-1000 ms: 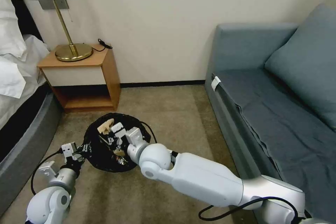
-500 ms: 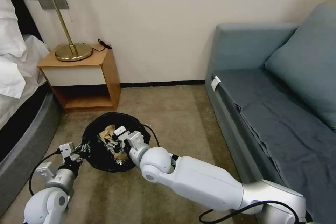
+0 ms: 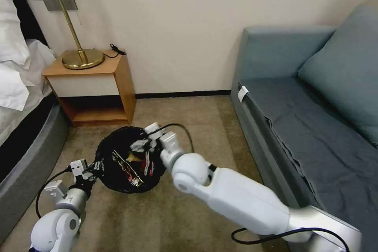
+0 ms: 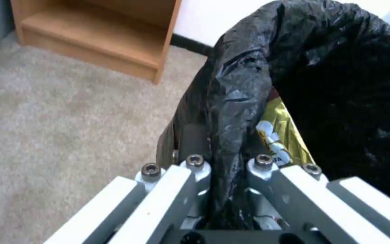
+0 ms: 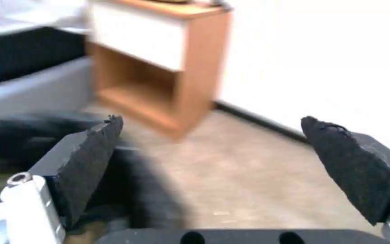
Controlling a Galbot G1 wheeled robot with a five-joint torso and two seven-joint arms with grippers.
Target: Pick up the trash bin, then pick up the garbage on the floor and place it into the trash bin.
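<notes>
Trash bin (image 3: pixel 118 157) on floor between bed (image 3: pixel 27 153) and sofa (image 3: pixel 307 126), before nightstand (image 3: pixel 94 86)

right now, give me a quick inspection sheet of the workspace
surface: tan carpet, no litter seen on it
job's things: trash bin with black liner; gold wrapper and other litter inside
clutter: nothing seen
grippers: left gripper clamped on the bin's rim; right gripper open and empty, at the bin's far edge
cables: black cable looping off the right wrist; cord on nightstand
surroundings: nightstand, lamp, bed, sofa
</notes>
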